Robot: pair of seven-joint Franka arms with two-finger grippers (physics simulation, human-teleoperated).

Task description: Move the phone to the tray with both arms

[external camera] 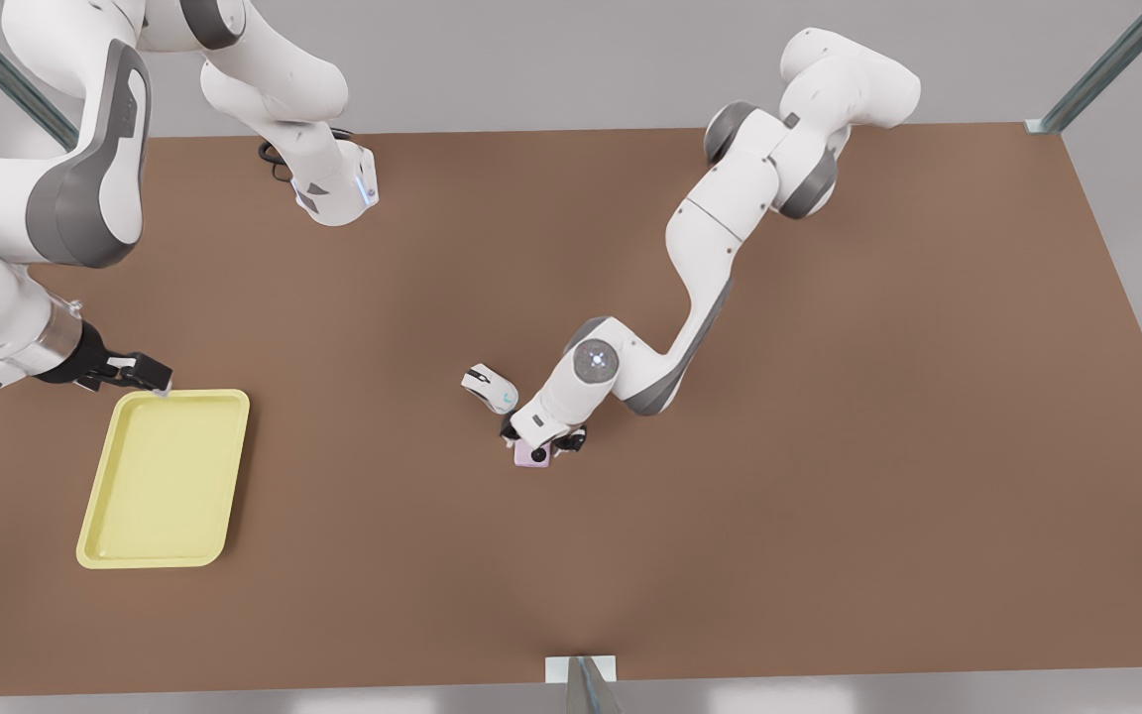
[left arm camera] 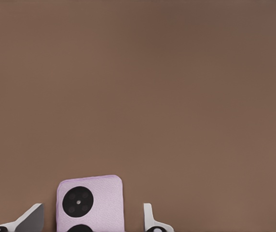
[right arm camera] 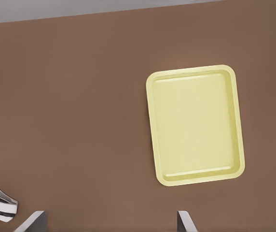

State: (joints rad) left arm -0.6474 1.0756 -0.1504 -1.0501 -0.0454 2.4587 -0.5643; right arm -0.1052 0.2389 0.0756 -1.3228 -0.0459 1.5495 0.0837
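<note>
Phone (external camera: 531,454) is what the task concerns, and in the front view it lies flat on the brown table (external camera: 829,446) near the middle, almost under the left gripper (external camera: 543,443). This gripper is at the end of the arm that reaches in from the front view's upper right, and it sits directly over the phone, hiding most of it. I cannot tell from here how the fingers stand. A white mouse (external camera: 490,388) lies just beside the gripper, toward the front view's left. The tray (external camera: 95,535) is well apart, at the front view's left side, and nothing lies in it. The right gripper (external camera: 140,374) hangs near the tray's far corner; its fingers are too small to judge in this view.

In the left wrist view, the phone (left arm camera: 90,203) shows its lilac face with black circles. One fingertip (left arm camera: 29,217) is on each side of it with a gap of table between, so the fingers are spread and hold nothing.

In the right wrist view, the tray (right arm camera: 196,181) lies on the table (right arm camera: 70,121) with the mouse (right arm camera: 0,204) far off. The two fingertips (right arm camera: 32,221) of this gripper are wide apart and hold nothing.
</note>
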